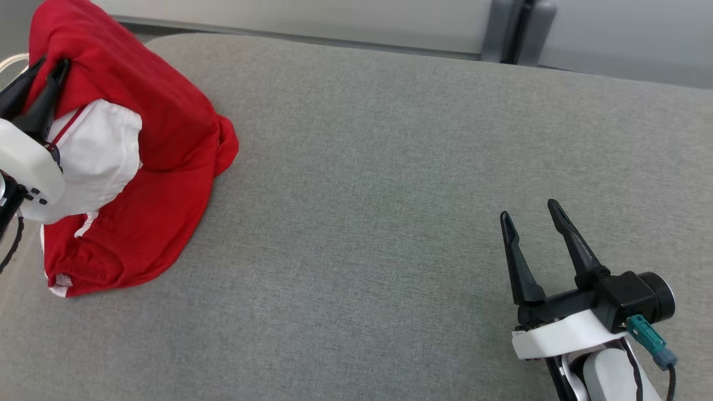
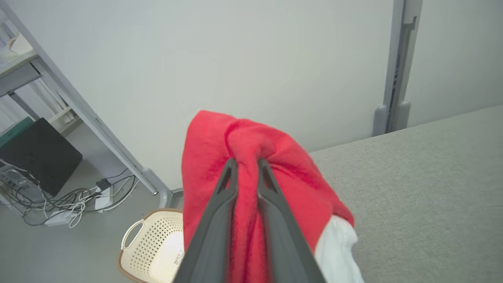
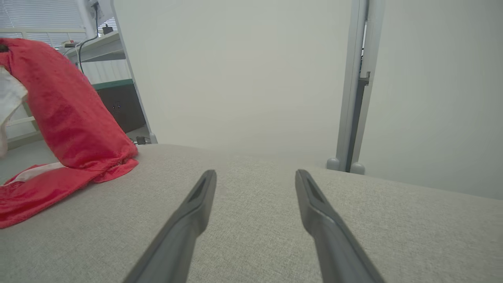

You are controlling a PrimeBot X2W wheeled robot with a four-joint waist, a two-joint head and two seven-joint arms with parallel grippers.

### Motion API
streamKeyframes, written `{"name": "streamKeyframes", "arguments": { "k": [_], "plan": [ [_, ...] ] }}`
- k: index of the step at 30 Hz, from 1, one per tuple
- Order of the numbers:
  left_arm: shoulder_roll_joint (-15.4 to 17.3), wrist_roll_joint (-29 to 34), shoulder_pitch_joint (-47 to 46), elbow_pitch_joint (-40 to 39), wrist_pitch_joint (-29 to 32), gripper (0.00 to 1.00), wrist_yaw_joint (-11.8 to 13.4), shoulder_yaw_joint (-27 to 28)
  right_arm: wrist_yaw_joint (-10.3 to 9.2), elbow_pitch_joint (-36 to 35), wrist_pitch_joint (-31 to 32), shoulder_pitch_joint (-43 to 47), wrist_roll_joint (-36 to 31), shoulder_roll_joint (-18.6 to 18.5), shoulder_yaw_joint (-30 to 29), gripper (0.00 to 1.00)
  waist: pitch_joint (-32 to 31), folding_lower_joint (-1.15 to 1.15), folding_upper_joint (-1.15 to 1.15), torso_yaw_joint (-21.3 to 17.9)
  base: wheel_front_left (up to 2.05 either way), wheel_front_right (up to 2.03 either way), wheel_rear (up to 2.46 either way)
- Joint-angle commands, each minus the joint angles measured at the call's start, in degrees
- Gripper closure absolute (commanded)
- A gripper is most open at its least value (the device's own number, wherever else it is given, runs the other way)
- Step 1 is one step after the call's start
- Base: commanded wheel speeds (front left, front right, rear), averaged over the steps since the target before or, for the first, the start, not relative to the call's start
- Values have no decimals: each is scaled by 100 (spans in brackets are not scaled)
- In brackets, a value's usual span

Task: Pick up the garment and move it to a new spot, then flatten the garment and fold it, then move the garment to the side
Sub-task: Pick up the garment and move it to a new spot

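Across the grey padded surface (image 1: pixel 362 195) most of the room lies bare, from the middle out to the right side and down to the near edge. Its far edge is rounded and runs close below a pale wall panel (image 1: pixel 306 22), with a grey upright post (image 1: pixel 504 28) behind the far right part. The left edge curves away at the lower left of the head view, and the red and white garment (image 1: pixel 167 111) sits right by that edge, at the far left corner. The garment's lower folds rest on the surface, while its upper part is drawn up into a peak.

Beyond the left edge, in the left wrist view, a cream perforated basket (image 2: pixel 145 243) stands on the floor below the cloth, with loose cables (image 2: pixel 59 204) and a black box (image 2: pixel 35 157) farther off beside a slanted grey frame leg (image 2: pixel 98 129).

The left gripper (image 1: pixel 54 62) is raised at the far left, its fingers pinched narrow on a bunch of red fabric at the garment's peak. The right gripper (image 1: pixel 528 209) hangs low over the near right of the surface, well apart from the garment, fingers spread wide with nothing between them, pointing toward the far edge.
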Motion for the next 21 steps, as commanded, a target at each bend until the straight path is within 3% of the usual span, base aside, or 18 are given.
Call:
{"name": "streamKeyframes", "arguments": {
  "k": [1,7,13,21],
  "plan": [
    [86,157,-114,-237,-25,100,53,40,-3,-43,-6,17,56,-7,-16,0,-286,0,0,-277,0,0,0],
    [422,413,-176,-1262,156,100,187,-81,-2,-148,-6,94,414,16,46,0,-638,0,0,-942,0,0,0],
    [716,607,-263,-2459,506,100,500,-150,-1,-244,-6,-5,674,18,69,0,-706,0,0,-1845,0,0,0],
    [631,806,-553,-3543,1006,100,730,-259,-2,-316,-6,26,891,19,22,0,-543,0,0,-2926,0,0,0]
  ]
}}
